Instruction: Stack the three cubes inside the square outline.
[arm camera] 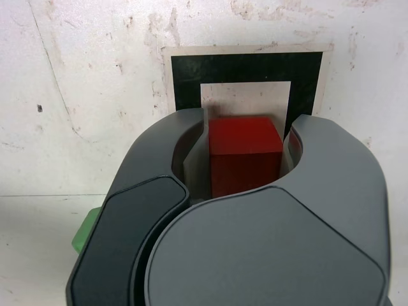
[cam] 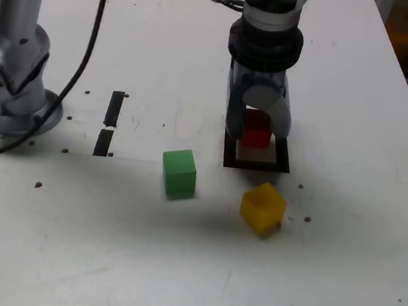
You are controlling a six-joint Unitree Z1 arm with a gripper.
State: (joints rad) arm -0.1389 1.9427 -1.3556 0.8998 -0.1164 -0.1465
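Nearest to the camera of the exterior view, the yellow cube [cam: 263, 208] sits on the white table [cam: 348, 241], turned so that one corner faces forward. It is outside the square outline [cam: 282, 161], near its front edge. A little farther back and toward the exterior view's left, the green cube [cam: 179, 174] rests on the table, also outside the outline and well apart from the yellow one.

Behind them comes the black front edge of the outline, with part of its white centre showing. Over that centre is the red cube [cam: 256, 133], between the two fingers of the gripper [cam: 257, 130]. The gripper points down and is closed on the red cube, its jaws only a cube's width apart. Whether the cube's underside touches the table cannot be told.

Toward the exterior view's left, two short black strips lie nearly in line, the nearer strip [cam: 103, 143] just in front of the farther strip [cam: 114, 108]. Beyond their left side stands a grey jointed structure [cam: 15, 60], with a black cable [cam: 77, 77] curving in front of its base. Farthest back, a short dark cord [cam: 223, 1] shows beside the arm.
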